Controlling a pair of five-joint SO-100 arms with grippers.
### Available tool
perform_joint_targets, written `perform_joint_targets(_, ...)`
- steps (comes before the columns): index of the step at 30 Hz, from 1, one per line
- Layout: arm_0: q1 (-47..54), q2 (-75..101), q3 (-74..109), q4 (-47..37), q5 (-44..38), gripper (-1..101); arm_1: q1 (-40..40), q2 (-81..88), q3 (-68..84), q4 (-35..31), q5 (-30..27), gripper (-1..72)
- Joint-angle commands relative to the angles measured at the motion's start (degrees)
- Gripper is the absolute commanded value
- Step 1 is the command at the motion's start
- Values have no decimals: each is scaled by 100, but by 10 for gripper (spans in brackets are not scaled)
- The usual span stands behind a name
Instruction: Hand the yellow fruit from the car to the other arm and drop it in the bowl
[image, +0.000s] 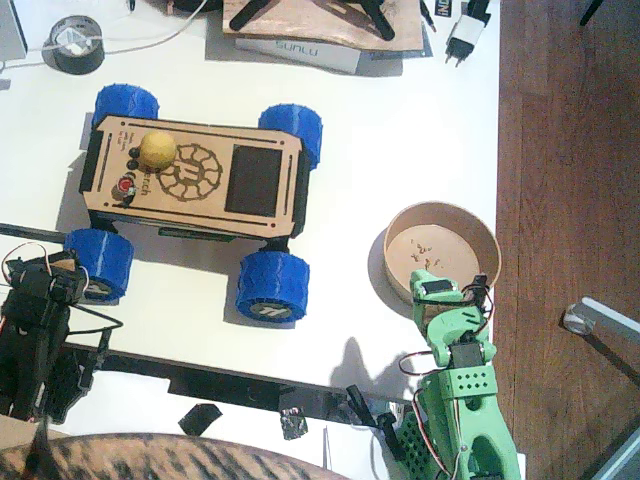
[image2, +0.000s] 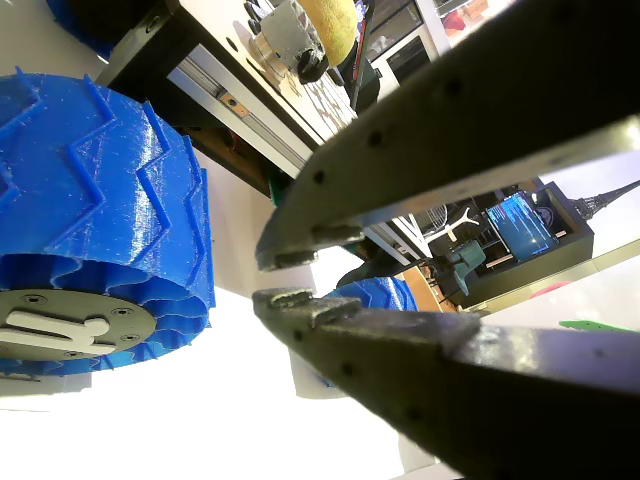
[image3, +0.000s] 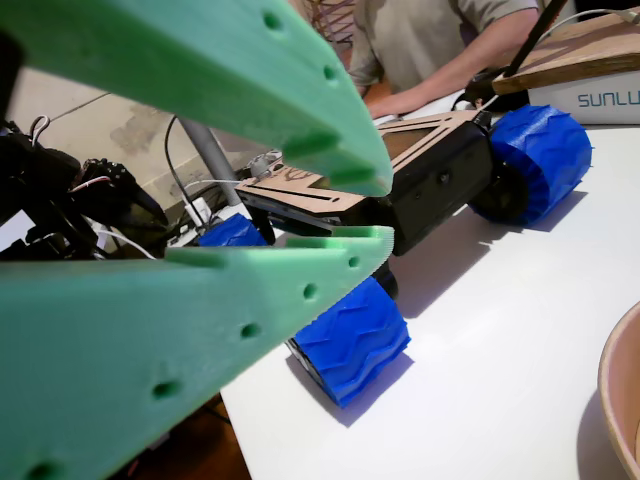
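Still, the car (image: 195, 180) lies lengthwise left-right, the yellow fruit (image: 157, 149) aboard.

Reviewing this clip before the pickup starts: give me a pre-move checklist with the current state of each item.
1. Yellow fruit sits on the car deck, uncovered: ok.
2. Left gripper empty, jaws slightly apart, beside a blue wheel and not yet at the fruit: ok.
3. Right gripper empty, jaws parted: ok.
4. Bowl on the table, holding only crumbs, next to the green arm: ok.
5. A person's arm rests behind the car: not ok.
6. Whether the left arm can reach the fruit: cannot tell.
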Motion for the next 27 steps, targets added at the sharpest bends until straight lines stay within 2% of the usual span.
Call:
perform_joint_targets(1,26,-5186,-3858,-1310,62,12,-290,44,-18,176,-105,1)
perform_joint_targets(10,26,-6311,-3858,-1784,62,10,-299,44,-18,185,-114,1)
perform_joint_targets(27,26,-5985,-3858,-1600,62,9,-308,44,-18,185,-114,1)
